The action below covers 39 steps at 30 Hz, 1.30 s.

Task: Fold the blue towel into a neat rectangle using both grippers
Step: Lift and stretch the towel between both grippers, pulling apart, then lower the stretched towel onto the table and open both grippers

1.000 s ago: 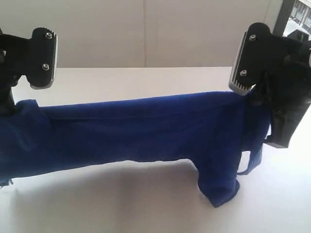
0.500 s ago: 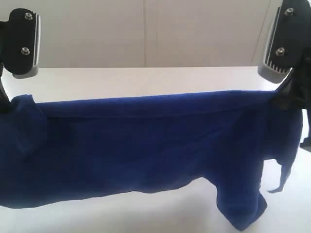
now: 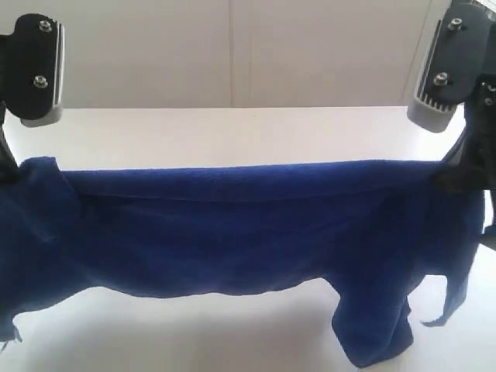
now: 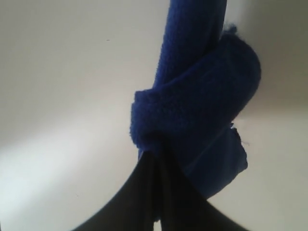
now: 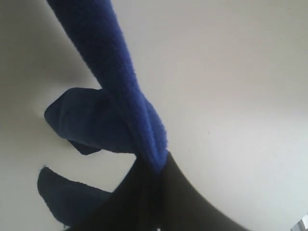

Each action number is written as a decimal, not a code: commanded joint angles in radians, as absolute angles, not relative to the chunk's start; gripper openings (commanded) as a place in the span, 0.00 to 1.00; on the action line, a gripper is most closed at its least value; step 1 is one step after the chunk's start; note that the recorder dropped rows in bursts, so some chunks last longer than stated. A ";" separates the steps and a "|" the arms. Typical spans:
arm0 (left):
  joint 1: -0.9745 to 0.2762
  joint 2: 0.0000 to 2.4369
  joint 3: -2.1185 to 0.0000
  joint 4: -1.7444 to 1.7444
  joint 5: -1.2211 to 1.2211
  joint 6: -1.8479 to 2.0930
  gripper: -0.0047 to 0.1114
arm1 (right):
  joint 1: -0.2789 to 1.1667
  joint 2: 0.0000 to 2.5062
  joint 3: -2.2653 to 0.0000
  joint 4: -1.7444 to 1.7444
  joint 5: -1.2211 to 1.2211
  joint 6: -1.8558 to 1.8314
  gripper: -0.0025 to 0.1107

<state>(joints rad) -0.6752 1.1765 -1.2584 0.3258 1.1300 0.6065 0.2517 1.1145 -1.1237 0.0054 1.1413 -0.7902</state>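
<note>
The blue towel point(image 3: 232, 225) hangs stretched in a long band above the white table point(image 3: 232, 128), spanning the exterior view from left to right. My left gripper point(image 3: 6, 167) is shut on its left end, and the bunched cloth point(image 4: 202, 101) bulges just beyond the pinching fingertips point(image 4: 156, 156). At the other end my right gripper point(image 3: 461, 172) is shut on the towel's top edge point(image 5: 115, 82), pinched at the tips point(image 5: 156, 166). A loose lobe of towel sags at the lower right point(image 3: 372, 333), with a thin corner flap point(image 3: 446, 306) beside it.
A pale wall point(image 3: 232, 46) rises behind the table's far edge. The grey screwed jaw blocks of the two arms stand above the towel at the upper left point(image 3: 35, 70) and upper right point(image 3: 442, 66).
The grippers have moved apart and pulled the towel taut between them. In the last half second the towel's top edge has dropped slightly. Both grips have held.
</note>
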 commanded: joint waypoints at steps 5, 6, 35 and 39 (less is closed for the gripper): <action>-0.663 1.235 -1.160 0.459 1.139 0.609 0.04 | 0.249 1.259 -1.129 -0.008 1.053 -0.781 0.02; -0.657 1.240 -1.153 0.462 1.112 0.606 0.04 | 0.249 1.271 -1.129 -0.013 1.030 -0.781 0.02; -0.316 1.655 -1.094 0.574 0.296 0.606 0.04 | 0.247 1.759 -1.129 -0.537 0.326 -0.570 0.02; -0.272 1.720 -1.094 0.578 0.201 0.606 0.04 | 0.247 1.825 -1.129 -0.651 0.254 -0.487 0.02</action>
